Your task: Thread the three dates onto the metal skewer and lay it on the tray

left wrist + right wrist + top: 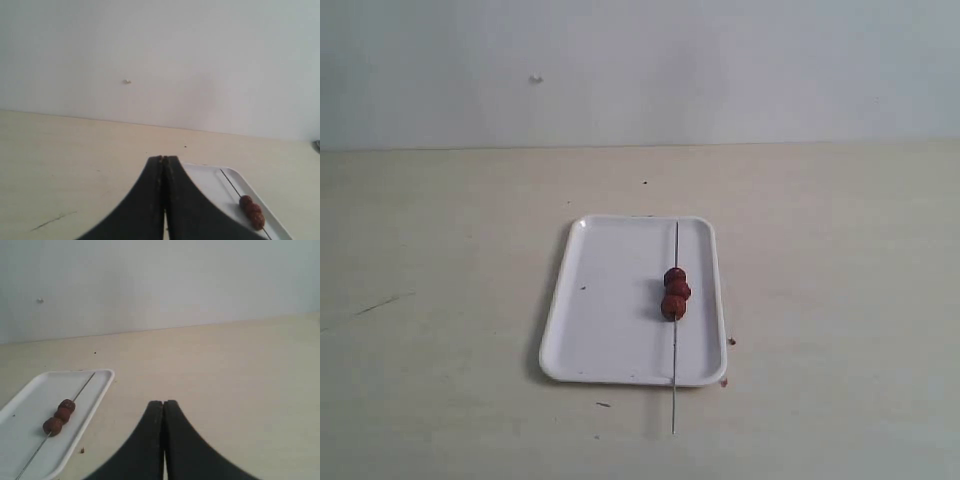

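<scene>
The white tray (610,300) lies at the table's middle. Along its right side rests the thin metal skewer (676,345), its near end sticking out over the tray's front rim. The three dates (675,292) sit threaded on it in a tight row. The wrist views show the same: the dates (252,212) on the skewer (230,182) on the tray (210,180), and the dates (59,417) on the skewer (84,385) on the tray (30,405). My left gripper (163,159) is shut and empty, left of the tray. My right gripper (163,403) is shut and empty, right of the tray. Neither arm shows in the exterior view.
The beige table (440,250) ends at a pale wall (640,70) behind. Small dark crumbs (730,342) lie by the tray's front right corner, and a thin dark scratch (380,303) marks the table at the left.
</scene>
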`<control>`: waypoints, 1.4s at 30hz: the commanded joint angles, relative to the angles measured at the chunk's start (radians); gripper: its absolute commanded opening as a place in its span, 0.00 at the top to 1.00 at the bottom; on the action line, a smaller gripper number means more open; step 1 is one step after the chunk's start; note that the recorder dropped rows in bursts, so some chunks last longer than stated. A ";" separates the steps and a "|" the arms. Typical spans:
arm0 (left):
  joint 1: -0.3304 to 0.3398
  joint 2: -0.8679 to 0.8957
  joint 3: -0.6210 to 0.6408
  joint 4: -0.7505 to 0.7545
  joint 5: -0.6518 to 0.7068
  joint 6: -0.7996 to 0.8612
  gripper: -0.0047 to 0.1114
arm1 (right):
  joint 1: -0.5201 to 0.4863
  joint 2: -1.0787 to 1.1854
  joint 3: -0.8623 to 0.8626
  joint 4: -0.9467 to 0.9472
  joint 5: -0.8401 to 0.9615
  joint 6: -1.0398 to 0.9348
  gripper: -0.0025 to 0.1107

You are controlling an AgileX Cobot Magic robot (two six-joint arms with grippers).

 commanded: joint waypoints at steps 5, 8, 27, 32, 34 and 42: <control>0.227 -0.023 0.003 0.095 0.052 0.001 0.96 | -0.007 -0.007 0.005 0.000 -0.003 0.002 0.98; 0.317 -0.060 0.003 0.098 0.159 0.001 0.96 | -0.007 -0.007 0.005 0.000 -0.003 0.002 0.98; 0.406 -0.161 0.003 0.169 0.446 0.023 0.96 | -0.007 -0.007 0.005 0.000 -0.003 0.002 0.98; 0.406 -0.161 0.003 0.169 0.446 0.023 0.96 | -0.007 -0.007 0.005 0.000 -0.003 0.002 0.98; 0.406 -0.161 0.003 0.169 0.446 0.023 0.96 | -0.007 -0.007 0.005 0.000 -0.003 0.002 0.98; 0.406 -0.161 0.003 0.169 0.446 0.023 0.96 | -0.007 -0.007 0.005 0.000 -0.003 0.002 0.98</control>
